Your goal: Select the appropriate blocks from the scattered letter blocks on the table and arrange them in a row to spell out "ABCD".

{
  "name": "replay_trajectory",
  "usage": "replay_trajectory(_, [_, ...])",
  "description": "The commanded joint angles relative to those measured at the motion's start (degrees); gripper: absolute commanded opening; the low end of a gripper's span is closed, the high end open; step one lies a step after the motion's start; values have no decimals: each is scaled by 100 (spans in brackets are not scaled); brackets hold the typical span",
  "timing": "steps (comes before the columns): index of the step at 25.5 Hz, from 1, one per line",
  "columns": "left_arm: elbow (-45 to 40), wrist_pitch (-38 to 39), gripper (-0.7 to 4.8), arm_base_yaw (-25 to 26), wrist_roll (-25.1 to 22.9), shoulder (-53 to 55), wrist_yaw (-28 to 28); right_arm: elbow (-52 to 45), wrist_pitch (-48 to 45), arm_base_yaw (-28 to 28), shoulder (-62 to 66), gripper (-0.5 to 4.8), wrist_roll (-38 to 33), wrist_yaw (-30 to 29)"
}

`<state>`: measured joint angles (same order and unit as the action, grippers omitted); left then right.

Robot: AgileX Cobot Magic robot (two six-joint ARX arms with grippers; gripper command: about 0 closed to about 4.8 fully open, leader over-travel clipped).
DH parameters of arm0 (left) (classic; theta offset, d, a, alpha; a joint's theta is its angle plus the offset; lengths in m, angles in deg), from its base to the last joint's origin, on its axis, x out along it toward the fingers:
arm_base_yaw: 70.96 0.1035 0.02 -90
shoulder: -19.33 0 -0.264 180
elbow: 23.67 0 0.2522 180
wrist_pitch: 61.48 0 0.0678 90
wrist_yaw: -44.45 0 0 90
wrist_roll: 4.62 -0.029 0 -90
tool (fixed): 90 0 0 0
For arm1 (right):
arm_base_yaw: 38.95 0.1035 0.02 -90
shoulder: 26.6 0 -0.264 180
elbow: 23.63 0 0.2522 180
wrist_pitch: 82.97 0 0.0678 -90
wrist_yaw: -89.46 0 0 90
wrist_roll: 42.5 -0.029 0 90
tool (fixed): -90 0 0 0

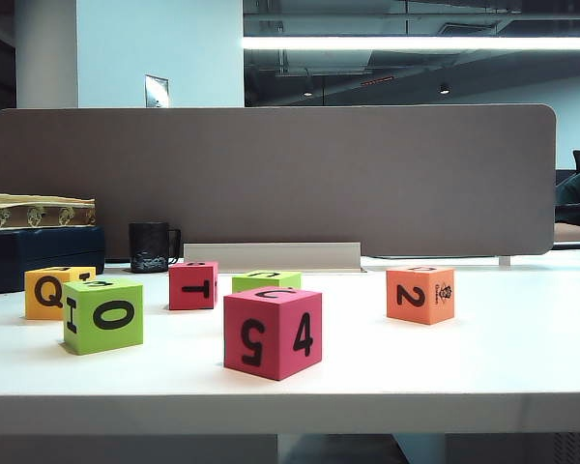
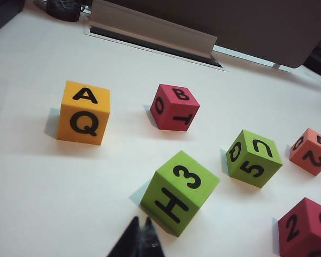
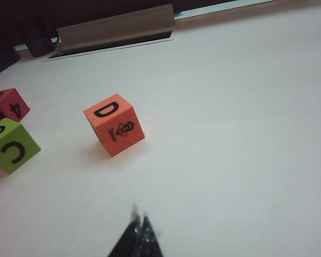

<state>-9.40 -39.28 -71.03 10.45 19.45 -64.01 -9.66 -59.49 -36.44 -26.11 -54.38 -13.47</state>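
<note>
Overhead, both closed end effectors, left (image 2: 140, 235) and right (image 3: 139, 233), hover above bare table (image 3: 246, 134) near scattered letter blocks (image 2: 179, 191).

An open-plan office: a wide white desk (image 1: 522, 358) backed by a grey fabric divider panel (image 1: 271, 179), with a black mug (image 1: 151, 246) at centre left. Overhead, upper right, a long strip light (image 1: 416, 43) hangs beneath exposed dark ceiling services.
</note>
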Motion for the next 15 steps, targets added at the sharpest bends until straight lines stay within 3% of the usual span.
replay_trajectory(1, [11,4,-6,9,192,2,-20,-9,-107,4,-66,-2,-138,-28])
replay_trajectory(15, [398,-136,-6,7,791,2,-87,264,-629,4,-66,-2,-267,-28])
